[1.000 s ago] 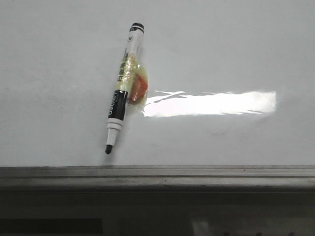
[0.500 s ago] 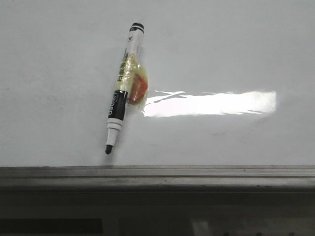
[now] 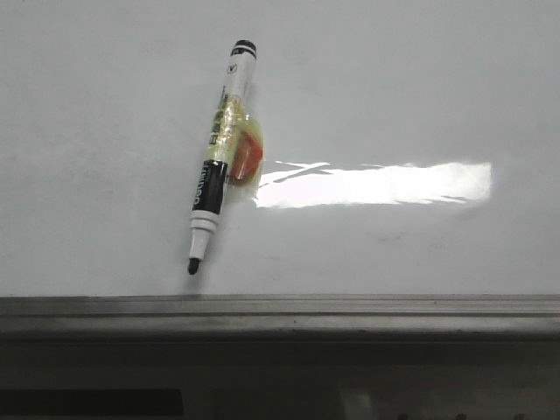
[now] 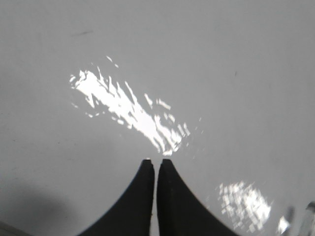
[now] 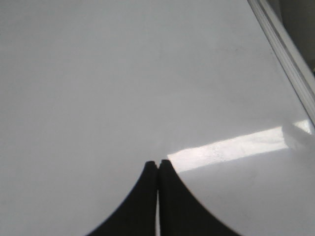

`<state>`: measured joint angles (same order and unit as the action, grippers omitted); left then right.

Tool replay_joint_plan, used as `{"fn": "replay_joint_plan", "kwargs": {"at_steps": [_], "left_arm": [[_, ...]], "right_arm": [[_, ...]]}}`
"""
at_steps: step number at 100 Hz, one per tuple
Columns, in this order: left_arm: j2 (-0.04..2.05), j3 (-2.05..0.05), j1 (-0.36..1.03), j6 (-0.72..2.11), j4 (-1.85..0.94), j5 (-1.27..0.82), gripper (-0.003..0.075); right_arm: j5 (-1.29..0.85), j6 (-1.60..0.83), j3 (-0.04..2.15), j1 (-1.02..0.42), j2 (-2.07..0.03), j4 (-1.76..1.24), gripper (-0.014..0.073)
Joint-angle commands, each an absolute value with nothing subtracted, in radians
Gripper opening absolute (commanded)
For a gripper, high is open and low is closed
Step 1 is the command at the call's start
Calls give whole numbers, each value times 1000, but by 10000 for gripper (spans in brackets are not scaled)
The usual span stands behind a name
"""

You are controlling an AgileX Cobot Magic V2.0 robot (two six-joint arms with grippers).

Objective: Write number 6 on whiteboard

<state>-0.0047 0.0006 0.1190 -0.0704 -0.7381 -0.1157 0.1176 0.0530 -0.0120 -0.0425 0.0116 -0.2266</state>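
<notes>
Front view showed the marker point(image 3: 219, 159) lying untouched on the blank whiteboard point(image 3: 420, 96), tip toward its frame strip point(image 3: 350, 306), both grippers point(image 4: 156, 162) point(image 5: 158, 163) clenched empty, so one needed to spread first and grasp mid-barrel.

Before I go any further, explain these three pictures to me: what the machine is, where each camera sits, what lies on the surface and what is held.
This is a robot with two arms, each ending in a gripper. The front view looks forward over a whiteboard lying flat, with its grey frame strip along the near edge. On it lies a marker pen, uncapped, its black tip toward the frame, with yellowish tape and something orange stuck to its barrel. The bright bar is reflected light. No 6 is drawn yet.

The other two pictures come from cameras on the wrists. They show the left gripper and right gripper as dark fingers pressed together above bare board. Neither holds anything.
</notes>
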Motion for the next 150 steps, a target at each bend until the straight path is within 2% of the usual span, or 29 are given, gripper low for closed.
{"fn": "replay_joint_plan", "kwargs": {"at_steps": [1,6,14,30,41,56,63,70,74,82,101,109,137,150], "left_arm": [[-34,22,119,-79,-936,-19,-20],[-34,17,119,-79,-1023,-19,-20],[-34,-13,122,-62,-992,-61,-20],[8,-171,122,27,-720,-251,-20],[134,-313,122,27,-517,-397,-20],[365,-486,122,170,-389,-551,-14],[455,-552,122,319,-424,-604,42],[530,-605,122,459,-512,-648,160],[564,-630,124,554,-584,-670,251],[607,-644,164,643,-721,-664,321],[697,-646,325,699,-807,-652,274],[725,-646,405,699,-814,-608,270],[877,-646,709,697,-861,-376,275],[963,-646,812,697,-968,-214,342]], "right_arm": [[199,52,-22,-38,26,-272,-64],[193,52,-6,-38,26,-295,-64],[128,52,52,-38,26,-303,-64],[-265,52,265,-38,-33,-253,-64],[-458,31,378,-38,-132,-198,-64],[-542,-38,471,-38,-258,-196,-64],[-540,-38,500,-38,-288,-200,-63],[-530,-38,518,-38,-296,-200,-55],[-525,-38,526,-38,-296,-200,-37],[-518,-38,529,-45,-296,-200,26],[-518,-38,529,-70,-298,-200,281],[-520,-38,529,-73,-300,-200,354],[-522,-38,529,-73,-302,-200,367],[-526,-38,529,-73,-302,-200,367]]}}
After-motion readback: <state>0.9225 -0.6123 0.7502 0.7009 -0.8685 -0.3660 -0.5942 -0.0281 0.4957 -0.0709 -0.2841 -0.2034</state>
